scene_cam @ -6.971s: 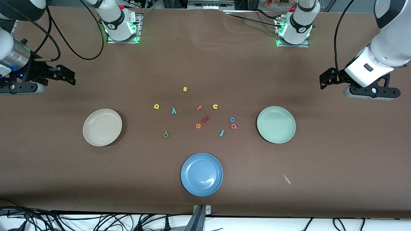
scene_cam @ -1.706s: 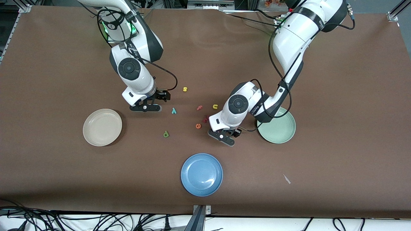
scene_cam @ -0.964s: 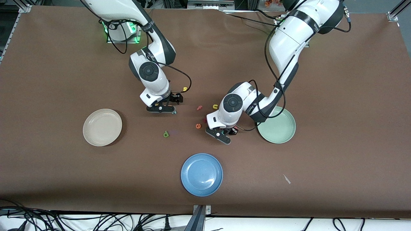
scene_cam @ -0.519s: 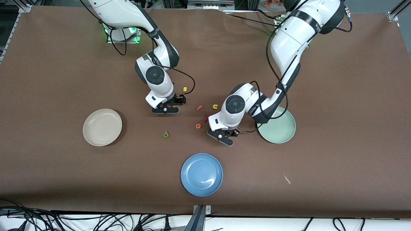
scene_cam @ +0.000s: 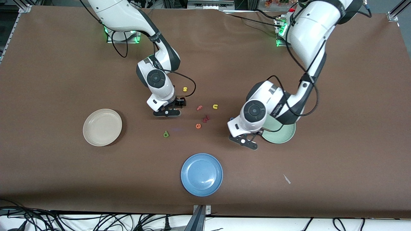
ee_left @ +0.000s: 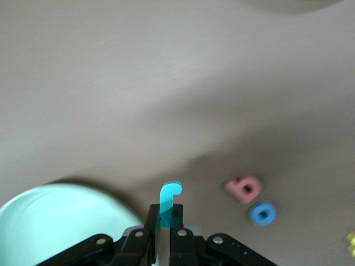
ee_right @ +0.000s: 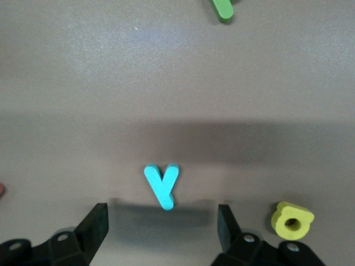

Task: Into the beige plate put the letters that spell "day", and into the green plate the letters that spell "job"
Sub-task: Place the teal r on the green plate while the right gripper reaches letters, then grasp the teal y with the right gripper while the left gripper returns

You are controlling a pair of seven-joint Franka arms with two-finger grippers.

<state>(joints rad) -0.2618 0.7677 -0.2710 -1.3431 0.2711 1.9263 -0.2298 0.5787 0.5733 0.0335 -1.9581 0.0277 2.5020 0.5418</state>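
Light-blue "j" (ee_left: 168, 202) is pinched by its stem in the left gripper (ee_left: 164, 235), hook outward, lifted off the table beside the green plate (ee_left: 55, 221), presumably for carrying into it. Salmon looped letter (ee_left: 244, 188) and blue "o" (ee_left: 262, 213) are left close together on the table nearby. Right gripper (ee_right: 161, 224) is lowered wrist-down over the teal "y" (ee_right: 162, 184), jaws spread to either side of it, nothing clamped. Yellow round letter (ee_right: 292, 220) lies just beside. Beige plate (scene_cam: 102, 127) is well apart, toward the right arm's end
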